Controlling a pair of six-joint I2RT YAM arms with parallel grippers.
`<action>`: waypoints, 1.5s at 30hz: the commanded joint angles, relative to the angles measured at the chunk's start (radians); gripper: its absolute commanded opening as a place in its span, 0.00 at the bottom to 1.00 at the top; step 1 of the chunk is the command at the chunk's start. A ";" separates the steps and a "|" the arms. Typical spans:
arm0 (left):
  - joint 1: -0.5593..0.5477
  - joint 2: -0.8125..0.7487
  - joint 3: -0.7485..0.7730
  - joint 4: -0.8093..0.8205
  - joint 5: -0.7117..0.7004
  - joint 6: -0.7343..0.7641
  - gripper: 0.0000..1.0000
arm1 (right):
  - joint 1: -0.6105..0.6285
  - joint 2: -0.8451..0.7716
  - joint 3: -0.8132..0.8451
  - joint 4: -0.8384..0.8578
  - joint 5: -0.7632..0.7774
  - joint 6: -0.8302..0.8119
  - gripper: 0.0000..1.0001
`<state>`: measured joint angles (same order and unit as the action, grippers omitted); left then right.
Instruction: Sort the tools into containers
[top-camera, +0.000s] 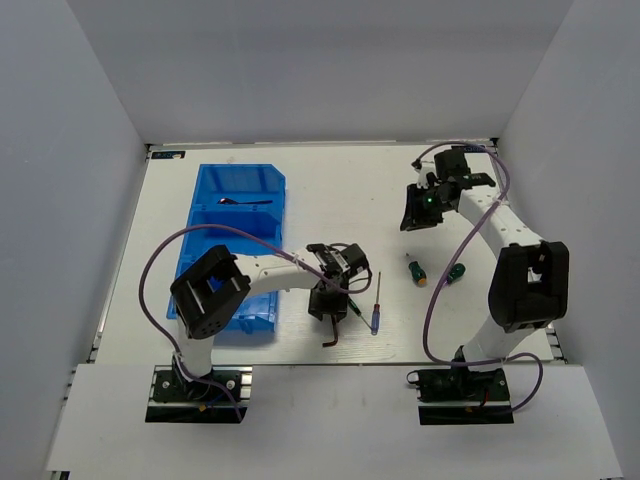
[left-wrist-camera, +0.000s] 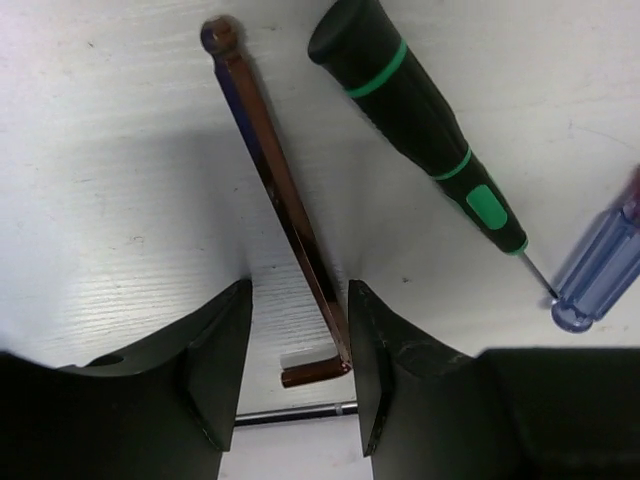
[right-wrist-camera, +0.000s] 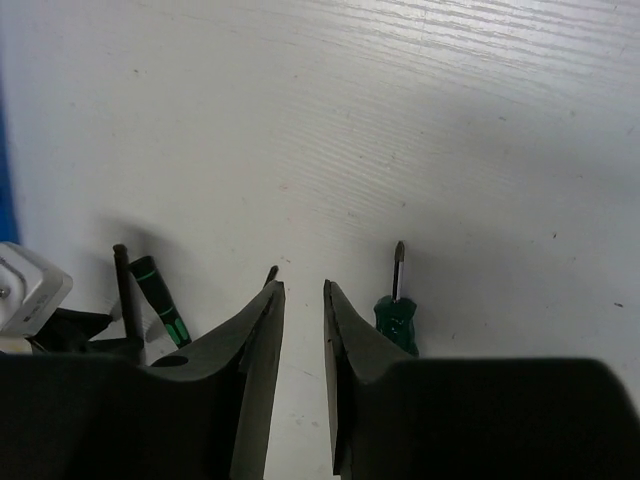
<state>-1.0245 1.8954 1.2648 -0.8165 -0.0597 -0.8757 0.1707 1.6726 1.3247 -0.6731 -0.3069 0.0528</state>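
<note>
The blue three-compartment containers (top-camera: 262, 186) stand at the left, and a dark hex key (top-camera: 245, 202) lies in one of them. My left gripper (left-wrist-camera: 300, 340) hangs open low over the table, straddling the bent end of a brown hex key (left-wrist-camera: 285, 200) without closing on it. In the top view this gripper (top-camera: 326, 308) sits just above that hex key (top-camera: 331, 338). A black-green precision screwdriver (left-wrist-camera: 420, 110) and a blue-handled one (left-wrist-camera: 600, 270) lie just to its right. My right gripper (right-wrist-camera: 303, 290) is slightly open and holds nothing, far back at the right (top-camera: 412, 218).
Two stubby green-handled screwdrivers (top-camera: 415, 270) (top-camera: 456, 272) lie on the white table between the arms' working areas; one (right-wrist-camera: 397, 320) shows beside my right fingers. The table's near edge runs just in front of the hex key. Grey walls enclose three sides.
</note>
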 joint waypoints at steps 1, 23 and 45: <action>-0.017 0.049 -0.021 0.020 -0.081 -0.066 0.54 | -0.017 -0.054 -0.018 0.024 -0.037 0.022 0.28; 0.067 0.038 0.246 -0.122 -0.342 -0.008 0.00 | -0.091 -0.168 -0.144 0.035 -0.143 -0.033 0.56; 0.679 0.260 0.803 0.057 -0.408 -0.342 0.00 | -0.118 -0.215 -0.263 0.104 -0.186 -0.042 0.20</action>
<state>-0.3729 2.2047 2.0838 -0.8528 -0.4480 -1.0943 0.0631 1.4963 1.0760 -0.6006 -0.4652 0.0185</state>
